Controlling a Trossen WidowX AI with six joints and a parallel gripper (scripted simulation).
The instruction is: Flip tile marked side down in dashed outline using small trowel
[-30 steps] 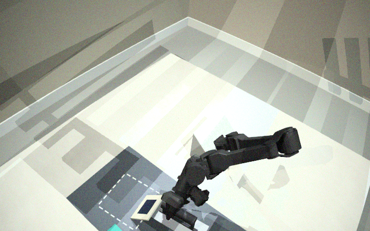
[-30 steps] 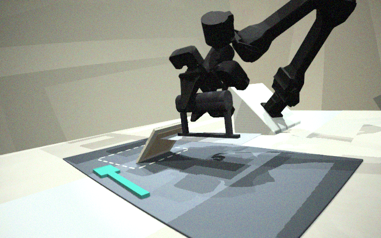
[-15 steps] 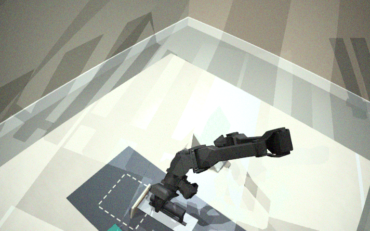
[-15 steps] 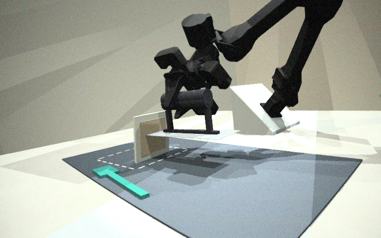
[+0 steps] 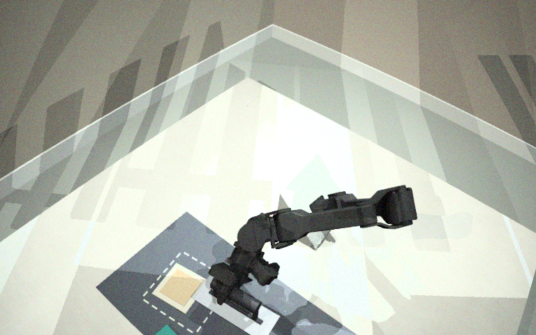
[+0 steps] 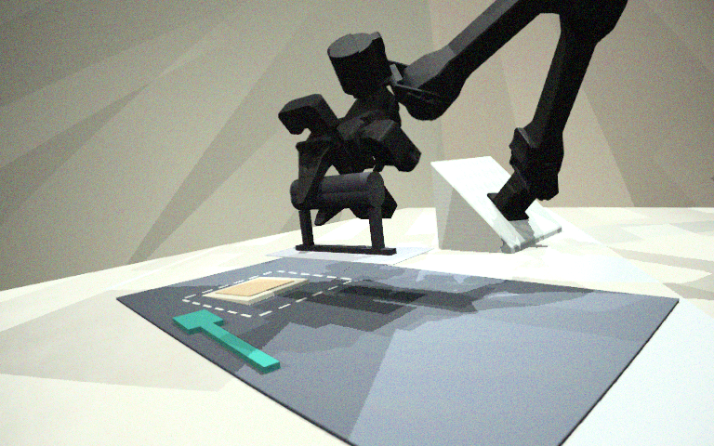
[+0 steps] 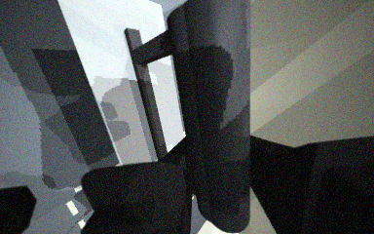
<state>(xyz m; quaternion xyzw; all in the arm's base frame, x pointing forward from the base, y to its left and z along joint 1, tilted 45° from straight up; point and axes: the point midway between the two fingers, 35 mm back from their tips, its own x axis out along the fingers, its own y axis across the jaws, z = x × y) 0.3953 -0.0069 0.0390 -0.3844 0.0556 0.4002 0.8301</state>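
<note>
Above the mat (image 5: pixel 130 284) (image 6: pixel 473 368), the trowel (image 5: pixel 244 301) (image 6: pixel 337 189) (image 7: pixel 214 97) is gripped by its handle in the partly open claw (image 5: pixel 222 293) (image 6: pixel 316 191) (image 7: pixel 208 136). The tile (image 5: pixel 180 287) (image 6: pixel 255 289) is seen lying plain side up within the dashed outline (image 5: pixel 162 274) (image 6: pixel 239 313). If the blade is lowered or swung too near, the tile could be nudged over the line or pinned; if released high, the trowel could topple onto it.

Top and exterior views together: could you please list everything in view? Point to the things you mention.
tile (image 5: pixel 174 287) (image 6: pixel 255 288): one, cream and tan, inside the outline
outline (image 6: pixel 266 313): one, dashed white, on the mat
mat (image 5: pixel 130 280) (image 6: pixel 473 368): one, blue-grey, on the table
teal piece (image 5: pixel 165 331) (image 6: pixel 231 339): one, teal, on the mat outside the outline
trowel (image 5: pixel 265 320) (image 6: pixel 416 253) (image 7: pixel 214 97): one, white blade, dark handle, in the gripper
block (image 6: pixel 463 181): one, white, sloped, beyond the mat
table (image 5: pixel 435 272) (image 6: pixel 52 347): one, pale, below
wall (image 6: pixel 157 105) (image 7: pixel 302 73): beige, behind
arm (image 5: pixel 336 220) (image 6: pixel 479 42): one, black, over the table
gripper (image 5: pixel 227 294) (image 6: pixel 321 197) (image 7: pixel 208 136): one, black, on the trowel
</note>
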